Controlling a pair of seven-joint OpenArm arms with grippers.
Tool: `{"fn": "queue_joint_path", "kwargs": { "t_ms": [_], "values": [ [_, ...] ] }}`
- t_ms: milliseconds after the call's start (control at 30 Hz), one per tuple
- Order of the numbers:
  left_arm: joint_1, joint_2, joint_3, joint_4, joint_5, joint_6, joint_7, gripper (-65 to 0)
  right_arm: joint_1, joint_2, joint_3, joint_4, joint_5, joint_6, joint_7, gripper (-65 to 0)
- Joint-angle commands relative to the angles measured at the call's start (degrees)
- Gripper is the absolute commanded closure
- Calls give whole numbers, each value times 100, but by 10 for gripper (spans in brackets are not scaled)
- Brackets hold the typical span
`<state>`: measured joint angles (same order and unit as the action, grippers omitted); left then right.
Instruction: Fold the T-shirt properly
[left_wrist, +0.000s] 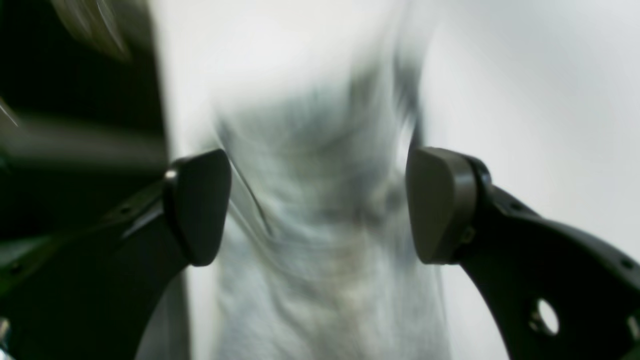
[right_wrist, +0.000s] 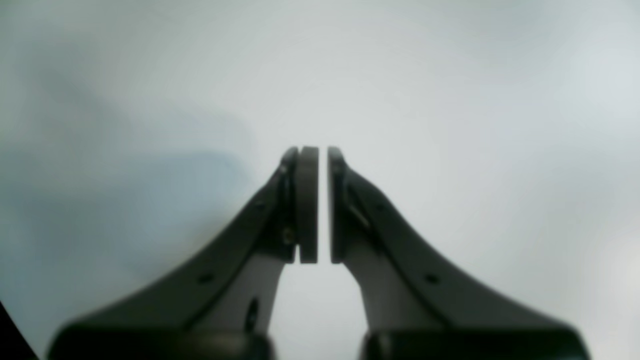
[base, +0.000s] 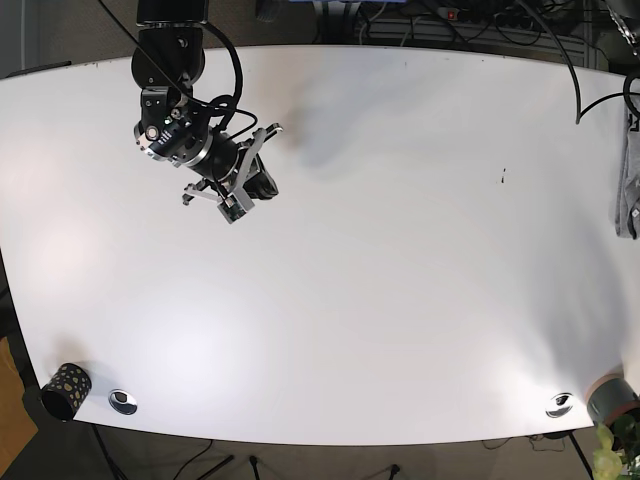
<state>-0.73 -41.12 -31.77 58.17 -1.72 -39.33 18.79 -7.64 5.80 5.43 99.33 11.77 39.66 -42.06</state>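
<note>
— Where is the T-shirt (base: 627, 190)?
— At the far right edge of the table (base: 400, 250) in the base view, a grey bunch mostly out of frame. The left wrist view shows it blurred between the fingers of the left pincer (left_wrist: 318, 205), whose jaws stand wide apart, gripping nothing.
— And the right pincer (right_wrist: 322, 205)?
— Over bare table at the base view's upper left, jaws nearly together, only a thin slit between the pads, nothing held.
</note>
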Motion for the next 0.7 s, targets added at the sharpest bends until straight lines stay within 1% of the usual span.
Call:
{"fn": "queue_joint_path", "kwargs": {
  "t_ms": [0,67,100,200,267,300,367,433,467,533,600,667],
  "values": [
    [104,90,-300,710,35,43,16,-506,109,48,15,208,85,34,149,-21],
    [201,293,-300,1282,35,61,16,-506,206,154,129,278,-82,34,149,-21],
    [209,407,-300,1493,35,61,16,-506,241,145,191,278,-197,34,158,-21],
    [201,899,-274,1932,62,69,-10,-506,381,-4,516,243,-636,34,404,-21],
    [183,1163,-54,2047,62,105,-37,-506,434,-119,710,199,-997,34,729,-21],
    [174,1295,96,2108,62,192,-98,-506,461,-180,754,146,-1199,34,905,-21],
    [139,1550,412,2240,62,518,-336,-506,522,-259,859,32,-1577,34,1266,-21],
    [245,1840,676,2319,62,957,-793,-506,540,-303,991,-56,-1893,34,1670,-21],
    [315,1972,790,2328,62,1168,-1013,-507,540,-303,1017,-109,-1990,34,1846,-21],
    [412,2235,983,2328,62,1555,-1417,-508,540,-268,1026,-232,-2025,34,2215,-21],
    [544,2499,1274,2328,70,1951,-1830,-508,531,-207,1026,-346,-2052,-260,2576,-21],
    [684,2613,1502,2328,70,2232,-2120,-508,496,-110,1017,-434,-2087,-524,2804,-21]
  ]
}}
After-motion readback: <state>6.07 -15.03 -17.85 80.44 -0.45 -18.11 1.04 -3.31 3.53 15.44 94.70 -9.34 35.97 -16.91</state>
